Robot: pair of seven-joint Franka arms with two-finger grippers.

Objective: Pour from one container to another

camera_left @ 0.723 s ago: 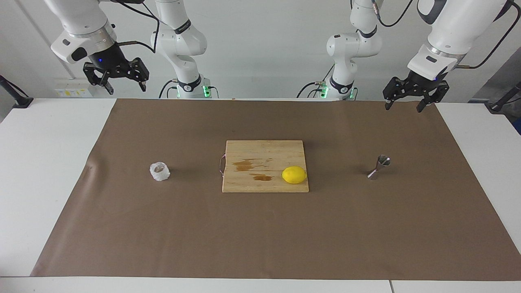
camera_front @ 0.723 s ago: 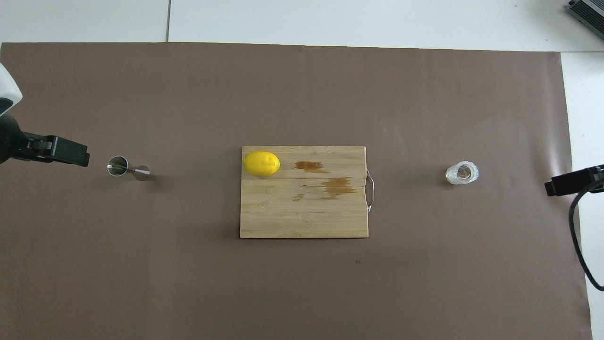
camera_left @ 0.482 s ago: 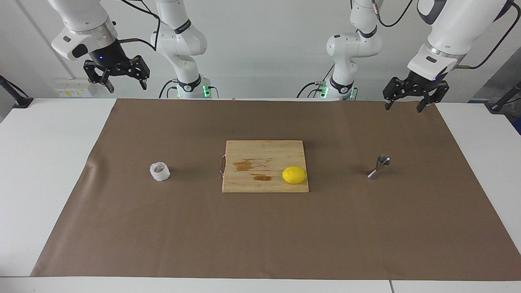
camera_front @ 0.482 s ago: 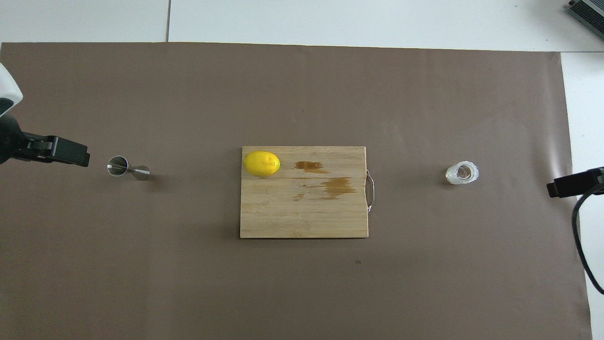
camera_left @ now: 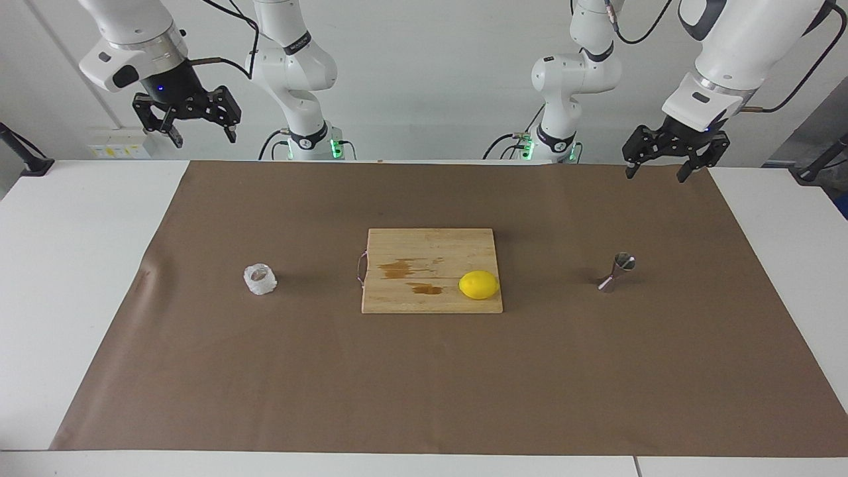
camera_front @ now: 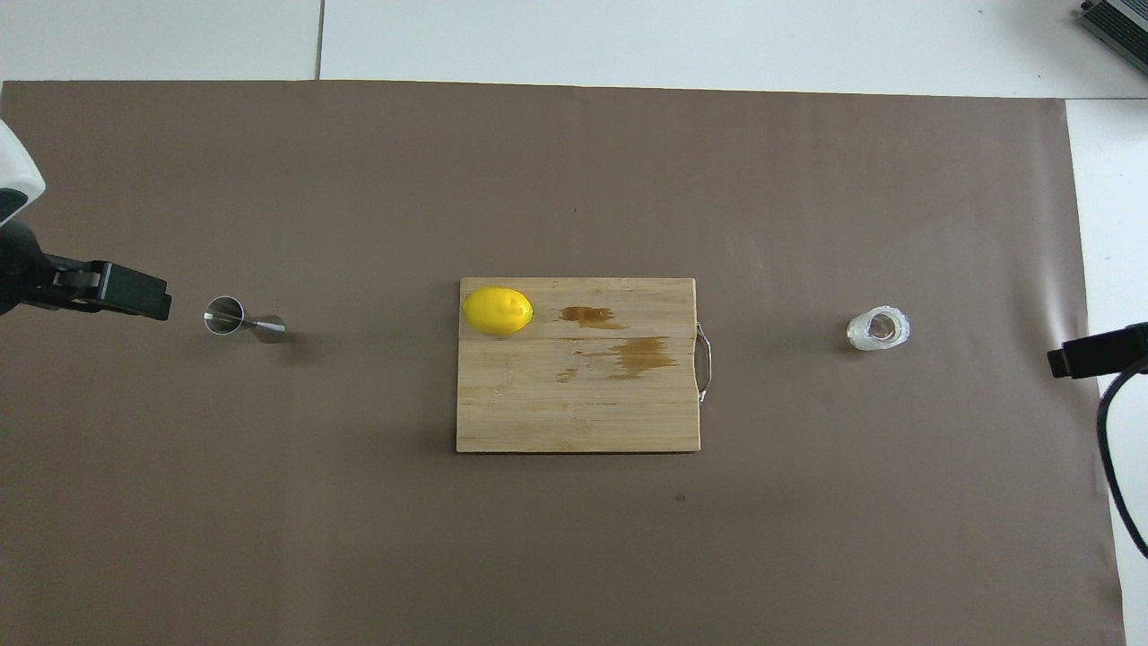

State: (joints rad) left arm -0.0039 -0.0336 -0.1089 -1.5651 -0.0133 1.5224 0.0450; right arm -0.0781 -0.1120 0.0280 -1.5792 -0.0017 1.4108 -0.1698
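The whitish crinkly cup (camera_left: 260, 279) stands upright on the brown mat toward the right arm's end; it also shows in the overhead view (camera_front: 878, 328). The steel hourglass jigger (camera_left: 617, 271) stands upright on the mat toward the left arm's end, and shows from above too (camera_front: 242, 319). My left gripper (camera_left: 656, 174) hangs open and empty, high over the left arm's end of the mat, well apart from the jigger. My right gripper (camera_left: 204, 137) hangs open and empty, high over the right arm's end of the table. Both grippers reach into the overhead view's sides, the left (camera_front: 126, 293) and the right (camera_front: 1090, 350).
A wooden cutting board (camera_left: 430, 248) with brown wet stains lies mid-table between cup and jigger, a yellow lemon (camera_left: 479, 285) on its corner toward the jigger. A brown mat (camera_left: 424, 384) covers most of the white table.
My right gripper has barely moved. The left arm, the cup and the jigger have not moved.
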